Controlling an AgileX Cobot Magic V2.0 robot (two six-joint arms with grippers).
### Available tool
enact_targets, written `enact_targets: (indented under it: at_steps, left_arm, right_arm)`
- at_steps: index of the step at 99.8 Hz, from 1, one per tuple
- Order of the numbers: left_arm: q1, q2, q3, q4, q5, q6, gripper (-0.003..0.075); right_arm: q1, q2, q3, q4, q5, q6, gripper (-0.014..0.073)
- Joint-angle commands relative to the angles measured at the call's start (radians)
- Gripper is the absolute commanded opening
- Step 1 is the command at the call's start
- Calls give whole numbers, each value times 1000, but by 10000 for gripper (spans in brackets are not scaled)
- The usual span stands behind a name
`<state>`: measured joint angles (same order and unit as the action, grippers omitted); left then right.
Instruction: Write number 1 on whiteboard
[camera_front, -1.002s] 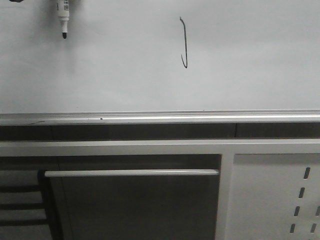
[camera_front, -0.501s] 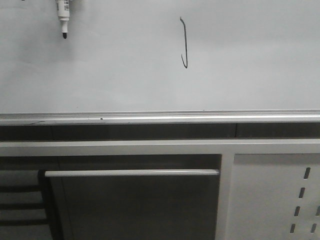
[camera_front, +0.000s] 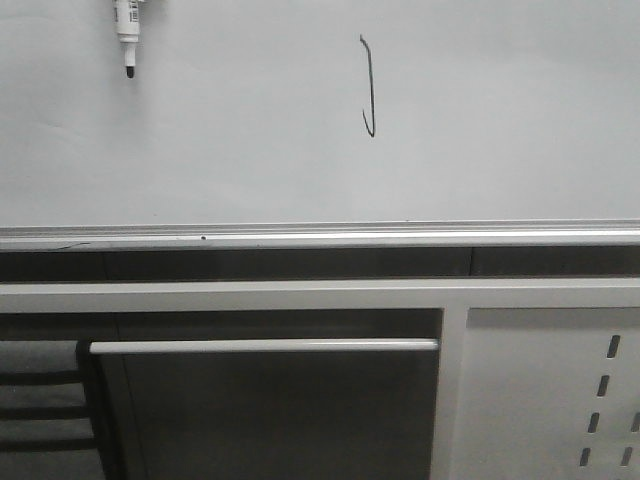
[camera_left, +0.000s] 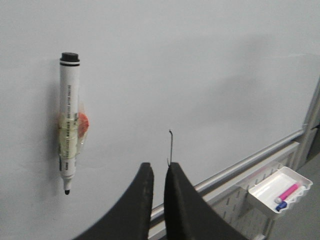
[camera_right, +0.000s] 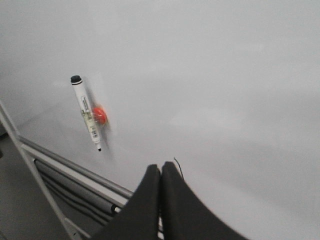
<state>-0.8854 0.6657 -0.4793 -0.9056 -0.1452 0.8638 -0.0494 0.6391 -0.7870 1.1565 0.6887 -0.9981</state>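
The whiteboard (camera_front: 250, 150) fills the upper front view, with its silver rail (camera_front: 320, 236) below. The number 1 (camera_front: 369, 86) is a thin black stroke with a hooked end near the board's middle. It also shows in the left wrist view (camera_left: 170, 146) and the right wrist view (camera_right: 178, 167). A white black-tipped marker (camera_front: 127, 38) hangs on the board at the upper left, tip down, untouched. It shows in the left wrist view (camera_left: 68, 125) and the right wrist view (camera_right: 88, 114). My left gripper (camera_left: 159, 167) is empty, its jaws a narrow gap apart. My right gripper (camera_right: 161, 167) is shut and empty. Neither gripper shows in the front view.
Under the rail is a dark gap, then a white frame with a horizontal bar handle (camera_front: 262, 346) and a white panel with slanted slots (camera_front: 560, 400). A small white tray (camera_left: 278, 190) with a pink and a blue marker shows at the right of the left wrist view.
A dark part of the left gripper at the front view's top left edge has slid out of view. The marker and the stroke have not moved.
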Motion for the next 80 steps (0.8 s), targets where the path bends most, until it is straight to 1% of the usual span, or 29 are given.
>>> enact_targets:
  at_steps: [1,11,23,41,47,57,80]
  left_arm:
    - [5,-64,-3,16,27,8,-20]
    - [5,-138,50,16,35,8,-20]
    - [5,-240,131,16,-7,8,-20]
    - [5,-410,237,-8,-56,8,-20]
    - [5,-453,262,-9,-62,8,-20]
    - [5,-506,284,-9,-71,8,-20]
    - [5,-514,300,-9,-132,11,-20]
  right_arm:
    - [-6,-85,40,31,-88,-3,-71]
    - [-6,-202,131,31,-105,-20,-71]
    - [-6,-357,256,31,-127,-20,-71]
    - [-6,-542,426,35,-280,-20,-71]
    - [-6,-571,462,35,-302,-20,-71]
    - [-6,-591,508,35,-291,-20,-71]
    - [-6,-591,571,35,-286,-20,-71]
